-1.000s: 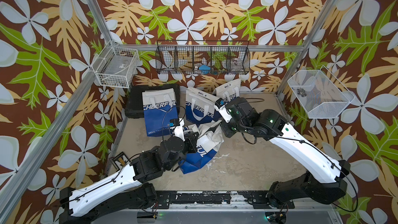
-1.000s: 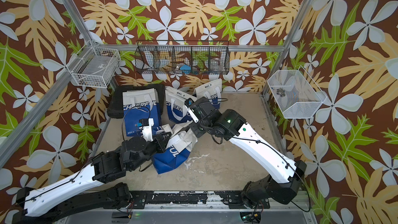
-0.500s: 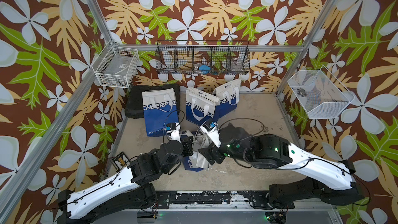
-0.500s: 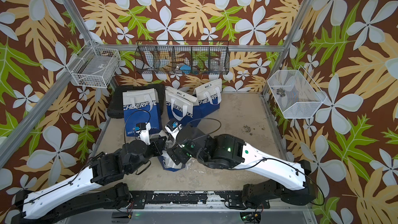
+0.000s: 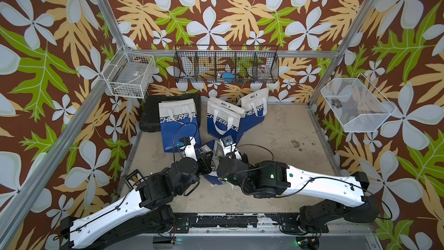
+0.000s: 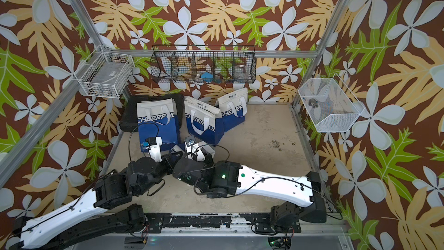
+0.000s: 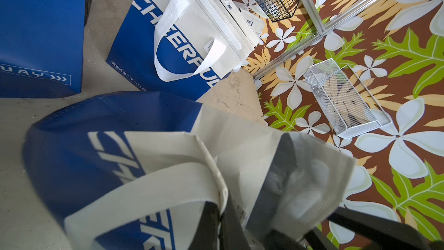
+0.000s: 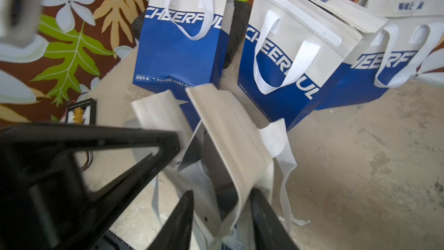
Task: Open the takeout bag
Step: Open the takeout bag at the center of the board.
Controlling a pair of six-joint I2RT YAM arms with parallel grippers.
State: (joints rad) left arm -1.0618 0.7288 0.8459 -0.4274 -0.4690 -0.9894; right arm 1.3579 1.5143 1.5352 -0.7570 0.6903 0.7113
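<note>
The takeout bag [image 5: 216, 180], blue below and cream above, sits at the front centre between both arms, largely covered by them in both top views. In the left wrist view my left gripper [image 7: 222, 210] is shut on the cream rim of the bag [image 7: 101, 145], beside its handle strap. In the right wrist view my right gripper [image 8: 223, 193] is open. Its dark fingers [image 8: 185, 212] stand apart on either side of the opposite folded cream rim [image 8: 230, 126]. The bag's mouth gapes a little, dark inside.
Three more blue and cream bags [image 5: 179, 121] [image 5: 223, 119] [image 5: 254, 109] stand at the back, before a black case [image 5: 151, 116]. White wire baskets [image 5: 128, 74] [image 5: 355, 105] and a black one [image 5: 225, 64] hang on the walls. A small wired board [image 5: 134, 179] lies front left.
My right arm swung left and forward at the held bag, its jaws opening and now astride the rim. The left gripper kept its grip and drew the bag slightly forward.
</note>
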